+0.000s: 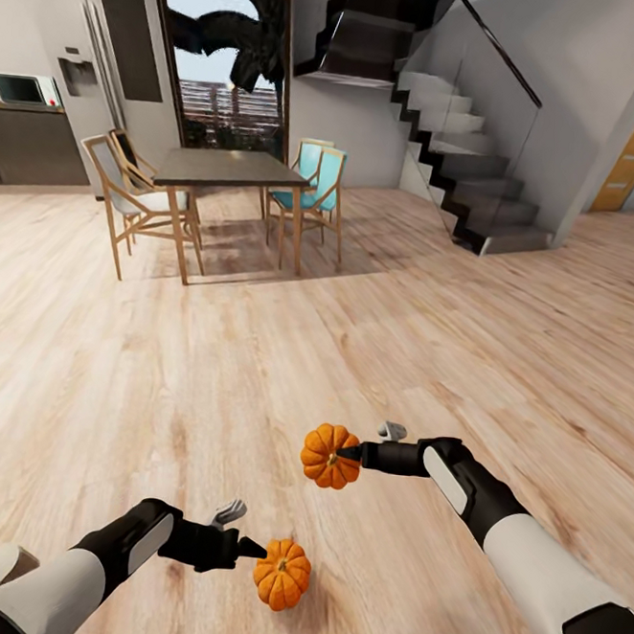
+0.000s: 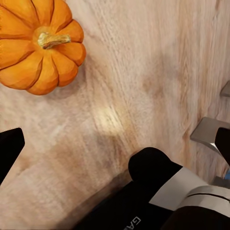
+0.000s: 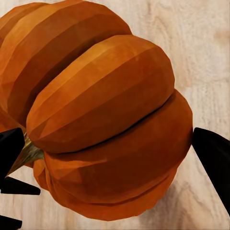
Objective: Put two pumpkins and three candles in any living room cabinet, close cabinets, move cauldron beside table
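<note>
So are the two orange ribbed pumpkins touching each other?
Apart. The head view shows bare wooden floor between the farther orange ribbed pumpkin and the nearer orange ribbed pumpkin.

White-shelled arms with black joints, black pointed end effector (image 1: 351, 452) fingers

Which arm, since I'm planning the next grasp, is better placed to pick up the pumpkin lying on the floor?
Left. The left gripper hangs open right beside the floor pumpkin, fingers wide with nothing between them. The right gripper is clamped on the other pumpkin, so it isn't free.
</note>
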Robot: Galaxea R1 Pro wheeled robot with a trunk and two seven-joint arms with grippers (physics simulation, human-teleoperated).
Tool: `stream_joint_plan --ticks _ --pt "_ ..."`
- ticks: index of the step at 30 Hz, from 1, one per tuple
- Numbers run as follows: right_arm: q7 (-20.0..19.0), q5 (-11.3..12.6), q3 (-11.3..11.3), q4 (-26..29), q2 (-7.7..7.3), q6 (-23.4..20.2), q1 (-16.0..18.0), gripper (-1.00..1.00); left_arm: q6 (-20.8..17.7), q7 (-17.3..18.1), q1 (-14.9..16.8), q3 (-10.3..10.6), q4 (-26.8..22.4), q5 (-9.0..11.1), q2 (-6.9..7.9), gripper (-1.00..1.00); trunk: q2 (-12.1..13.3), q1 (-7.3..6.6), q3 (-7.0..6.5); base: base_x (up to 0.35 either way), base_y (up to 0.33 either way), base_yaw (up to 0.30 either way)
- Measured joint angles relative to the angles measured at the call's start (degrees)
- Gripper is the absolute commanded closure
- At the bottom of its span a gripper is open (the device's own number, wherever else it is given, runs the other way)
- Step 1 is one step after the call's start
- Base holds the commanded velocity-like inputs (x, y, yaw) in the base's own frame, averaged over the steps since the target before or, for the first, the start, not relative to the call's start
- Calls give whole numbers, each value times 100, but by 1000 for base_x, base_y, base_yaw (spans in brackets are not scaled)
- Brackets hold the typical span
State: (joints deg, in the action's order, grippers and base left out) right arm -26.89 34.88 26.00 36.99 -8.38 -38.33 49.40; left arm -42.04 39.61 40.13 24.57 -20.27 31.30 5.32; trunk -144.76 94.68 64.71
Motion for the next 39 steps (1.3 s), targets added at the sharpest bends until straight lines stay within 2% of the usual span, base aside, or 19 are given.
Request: stream_joint_plan --ticks 3,5,9,17,19,22,25,28,32,36,39 --pt "-4 6 5 43 0 -1 2 100 4 0 0 0 15 -5 0 -100 -4 8 66 0 0 0" --pt "-8 76 22 303 4 -16 1 100 14 5 1 1 20 -7 -1 -100 -7 12 110 0 0 -111" --pt "-1 1 36 441 -1 -6 -7 100 49 9 2 0 19 -8 -2 -100 -12 23 200 0 0 -251" --pt "-9 5 37 483 0 -5 -5 100 77 10 0 7 12 -3 0 -100 -13 23 200 0 0 -104" --pt "-8 -7 39 489 -1 -4 -6 100 112 10 0 8 11 -4 1 -100 -15 28 244 0 0 -10" --pt "-9 2 39 495 0 -4 -6 100 487 12 0 9 17 -13 0 -100 -19 36 310 0 0 -2" --pt "-10 6 44 495 0 -5 -6 100 604 10 0 8 24 -21 1 -100 -23 44 377 0 0 0" --pt "-10 16 49 496 4 -6 -5 100 681 5 1 7 27 -27 5 -100 -23 43 377 0 0 0" --pt "-11 13 54 496 7 -8 -5 100 1267 -3 0 10 73 -62 1 -100 -23 43 378 0 0 0" --pt "-11 15 55 496 8 -7 -5 100 1418 -4 1 14 224 -88 -5 -100 -23 43 378 0 0 0" --pt "-12 15 55 496 8 -9 -5 100 1467 -41 1 16 318 -188 -111 -100 -23 43 378 0 0 0"
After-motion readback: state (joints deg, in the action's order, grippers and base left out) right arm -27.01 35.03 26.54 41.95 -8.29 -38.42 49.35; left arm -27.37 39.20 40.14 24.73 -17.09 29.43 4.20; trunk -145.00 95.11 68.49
